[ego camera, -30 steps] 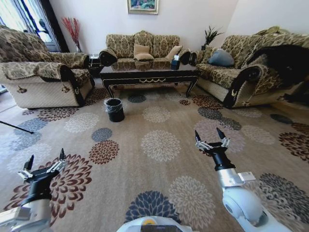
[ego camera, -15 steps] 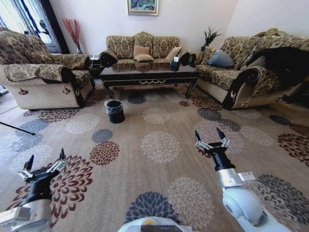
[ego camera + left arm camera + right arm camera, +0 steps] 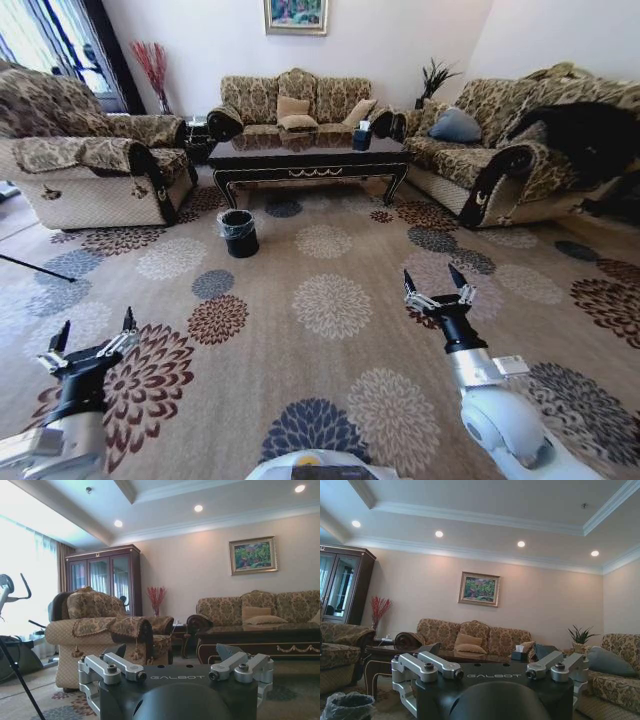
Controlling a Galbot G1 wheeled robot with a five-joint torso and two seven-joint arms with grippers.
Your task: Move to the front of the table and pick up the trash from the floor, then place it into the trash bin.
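The dark glossy table [image 3: 308, 160] with gold trim stands ahead, in front of the back sofa. The black trash bin [image 3: 238, 232] with its crinkled liner stands on the carpet by the table's front left leg. I cannot make out the trash on the flowered carpet. My left gripper [image 3: 96, 328] hangs open low on the left above the carpet. My right gripper [image 3: 432, 280] is open too, raised on the right. Neither holds anything, and both are well short of the bin. The right wrist view catches the trash bin [image 3: 347, 706] and the table [image 3: 385, 655].
A patterned armchair [image 3: 90, 165] flanks the table on the left and a long sofa [image 3: 520, 150] on the right. A dark tissue box [image 3: 362, 133] sits on the tabletop. A thin dark rod [image 3: 35, 264] reaches in at the left. Flowered carpet [image 3: 330, 300] stretches from me to the table.
The whole head view has shifted slightly, so the camera has moved a little. Both arms hold the same pose with open grippers.
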